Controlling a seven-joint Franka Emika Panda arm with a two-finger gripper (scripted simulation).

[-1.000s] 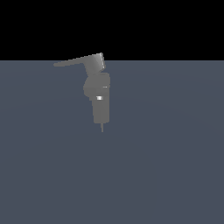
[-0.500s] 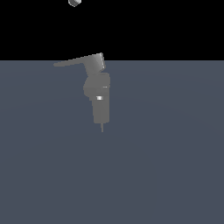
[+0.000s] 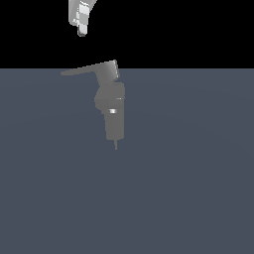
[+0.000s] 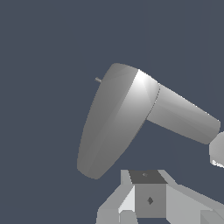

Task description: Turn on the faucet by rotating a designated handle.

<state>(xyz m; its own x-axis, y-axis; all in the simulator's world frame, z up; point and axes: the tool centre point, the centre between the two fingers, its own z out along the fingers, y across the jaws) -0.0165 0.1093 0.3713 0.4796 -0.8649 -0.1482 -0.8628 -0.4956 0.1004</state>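
Note:
The faucet is a matte grey blocky fixture standing on the dark floor, narrowing to a boxy spout with a thin tip. The handle is a long flat lever pointing to the exterior view's left from its boxy hub. My white gripper hangs above the lever, apart from it, with fingers together and nothing held. In the wrist view the handle shows broad and tapering below the gripper, with the faucet's tubular part beside it.
A flat dark blue-grey floor spreads around the faucet. Black background fills the exterior view above the horizon line.
The gripper has come down into the exterior view from the top edge, toward the handle. The faucet and handle have not moved.

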